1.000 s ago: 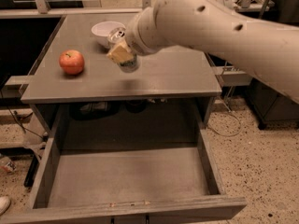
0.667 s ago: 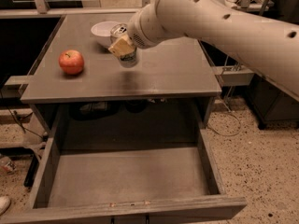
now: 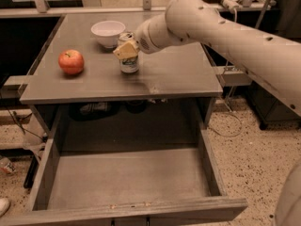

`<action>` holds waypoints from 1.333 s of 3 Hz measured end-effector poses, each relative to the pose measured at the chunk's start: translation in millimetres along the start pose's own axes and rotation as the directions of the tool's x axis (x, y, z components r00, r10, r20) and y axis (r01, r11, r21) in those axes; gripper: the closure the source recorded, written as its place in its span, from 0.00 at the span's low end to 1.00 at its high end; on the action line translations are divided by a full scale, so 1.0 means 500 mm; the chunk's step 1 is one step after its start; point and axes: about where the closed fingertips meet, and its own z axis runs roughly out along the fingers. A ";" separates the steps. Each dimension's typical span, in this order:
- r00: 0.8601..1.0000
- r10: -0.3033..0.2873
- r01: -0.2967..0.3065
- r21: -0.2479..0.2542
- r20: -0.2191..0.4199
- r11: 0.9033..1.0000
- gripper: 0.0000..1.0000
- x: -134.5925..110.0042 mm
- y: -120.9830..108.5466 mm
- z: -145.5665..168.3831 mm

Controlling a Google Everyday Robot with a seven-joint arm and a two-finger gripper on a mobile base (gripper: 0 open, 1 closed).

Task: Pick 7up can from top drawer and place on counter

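Observation:
The 7up can stands upright in the middle of the counter, its base at or just above the surface. My gripper reaches in from the right and is shut on the can's upper part, with a yellowish finger pad across its front. The top drawer is pulled out below the counter, and its floor is bare.
A red apple lies on the counter to the left of the can. A white bowl stands just behind it. My large white arm crosses the counter's right side. Speckled floor lies to the right of the cabinet.
The gripper has moved the can slightly right and down toward the counter surface. The apple, bowl and drawer have not moved.

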 end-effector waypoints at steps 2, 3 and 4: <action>1.000 0.000 0.000 0.000 0.000 1.000 0.57 -0.006 -0.001 -0.004; 1.000 0.000 0.000 0.000 0.000 1.000 0.34 -0.006 -0.001 -0.004; 1.000 0.000 0.000 0.000 0.000 1.000 0.11 -0.006 -0.001 -0.004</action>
